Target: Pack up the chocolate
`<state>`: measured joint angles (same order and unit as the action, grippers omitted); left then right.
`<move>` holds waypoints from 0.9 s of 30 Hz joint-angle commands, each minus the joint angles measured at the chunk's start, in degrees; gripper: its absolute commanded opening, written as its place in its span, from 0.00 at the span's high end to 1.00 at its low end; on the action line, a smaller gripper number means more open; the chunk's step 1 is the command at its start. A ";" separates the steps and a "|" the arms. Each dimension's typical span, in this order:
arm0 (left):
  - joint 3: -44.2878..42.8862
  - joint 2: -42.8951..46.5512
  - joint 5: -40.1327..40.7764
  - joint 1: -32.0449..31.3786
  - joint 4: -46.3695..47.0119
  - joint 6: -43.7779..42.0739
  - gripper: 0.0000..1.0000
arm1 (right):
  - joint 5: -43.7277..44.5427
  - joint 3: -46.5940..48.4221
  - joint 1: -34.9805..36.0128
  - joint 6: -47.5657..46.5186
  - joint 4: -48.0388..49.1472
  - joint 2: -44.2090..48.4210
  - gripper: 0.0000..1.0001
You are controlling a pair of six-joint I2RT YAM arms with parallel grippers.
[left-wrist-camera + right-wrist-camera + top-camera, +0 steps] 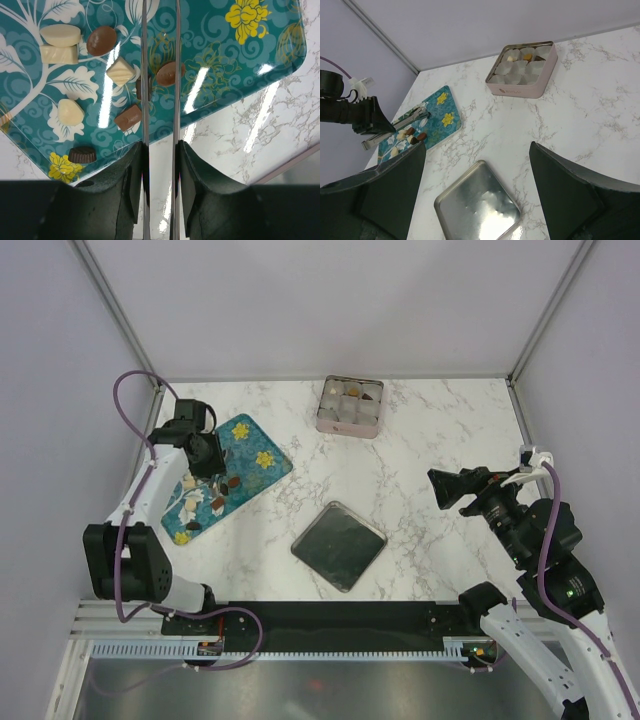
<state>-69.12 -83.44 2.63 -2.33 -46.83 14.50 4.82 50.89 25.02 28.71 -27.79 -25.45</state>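
Observation:
The chocolate [101,40] lies as several brown and whitish pieces on a teal flowered tray [225,60], at the left in the top view [255,455]. My left gripper [160,150] is shut on metal tongs [176,50] and hangs over the tray [205,455]. A reddish-brown oval piece [167,73] shows between the tong blades, and a dark piece [139,88] lies at the left blade. The tong tips are out of view. My right gripper [445,487] is open and empty above the table's right side.
A pink square tin [350,405] with pale paper cups stands at the back middle, with a few pieces in its far cups [526,56]. Its metal lid [339,545] lies flat on the marble table in front of it. Grey walls enclose the table.

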 commanded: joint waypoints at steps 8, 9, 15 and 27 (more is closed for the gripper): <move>-4.97 5.74 -2.37 0.13 -3.27 -2.29 0.62 | -0.42 -1.15 0.38 0.91 2.83 -0.48 0.07; -5.06 5.92 -2.37 0.04 -3.36 -2.29 0.62 | -0.51 -1.32 0.30 0.91 2.92 -0.56 0.07; -5.23 6.18 -2.37 0.13 -3.71 -2.37 0.63 | -0.60 -1.50 0.30 0.91 3.27 -0.83 0.07; -7.95 5.75 -5.27 -3.12 -3.71 -0.79 0.65 | -0.42 -1.94 0.30 1.08 3.44 -0.74 0.07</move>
<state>-73.38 -78.70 -0.62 -3.73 -50.96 14.04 4.75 49.36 25.02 29.26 -26.52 -26.00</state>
